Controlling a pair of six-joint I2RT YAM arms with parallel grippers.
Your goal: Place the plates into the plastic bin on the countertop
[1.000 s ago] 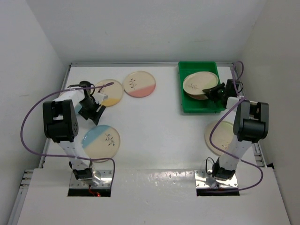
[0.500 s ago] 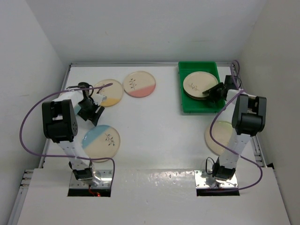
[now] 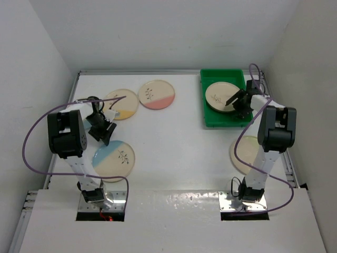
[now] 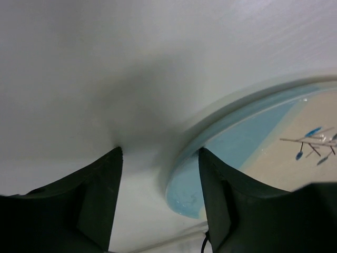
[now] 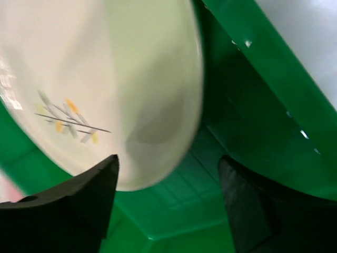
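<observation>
Upper right, the right tool (image 5: 167,168) hangs open over the plate (image 5: 105,79) in the bin (image 5: 253,95); rising, it could clip the rim. The left tool (image 4: 160,158) is closing at the edge of the blue plate (image 4: 247,137).

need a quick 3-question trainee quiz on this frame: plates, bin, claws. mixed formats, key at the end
1. True or false: the right claw is clamped on the plate in the green bin.
2. In the left wrist view, which plate's rim lies between the fingers of the left claw? A the pink plate, B the blue plate, C the yellow plate.
3. How many plates lie on the countertop outside the bin?

Key
1. False: its jaws stand apart and the plate rests in the bin.
2. B.
3. Five, one of them mostly hidden by the left arm.
</observation>
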